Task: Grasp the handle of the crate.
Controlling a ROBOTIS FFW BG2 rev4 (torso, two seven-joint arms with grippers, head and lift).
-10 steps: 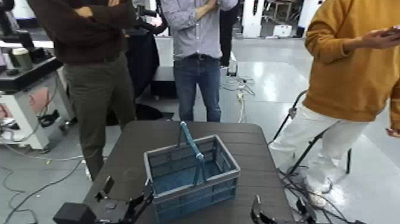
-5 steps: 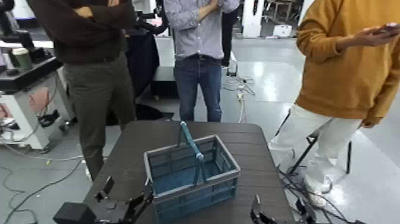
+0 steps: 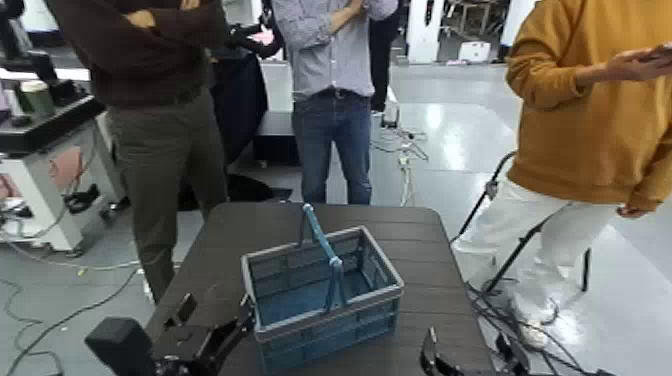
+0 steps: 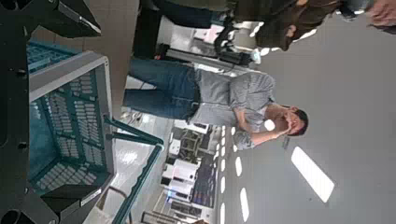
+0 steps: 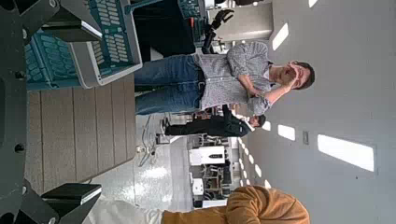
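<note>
The grey-blue crate point(image 3: 320, 298) stands on the dark table point(image 3: 420, 240), near its front edge. Its teal handle point(image 3: 322, 245) stands upright across the crate's middle. My left gripper point(image 3: 213, 322) is open and empty beside the crate's left wall, close to its near left corner. In the left wrist view the crate point(image 4: 65, 121) and the handle point(image 4: 140, 135) lie just ahead of the open fingers point(image 4: 58, 17). My right gripper point(image 3: 468, 358) is open and empty, low at the table's front right. The right wrist view shows the crate's corner point(image 5: 98, 42) ahead of it.
Three people stand beyond the table: one in dark clothes point(image 3: 160, 90), one in a grey shirt and jeans point(image 3: 330, 90), one in a yellow sweater point(image 3: 590, 110) at the right. A folding chair point(image 3: 510, 240) and floor cables point(image 3: 60, 290) flank the table.
My left arm has risen a little and shifted slightly beside the crate. The person in yellow has shifted. The crate and the right gripper have not moved.
</note>
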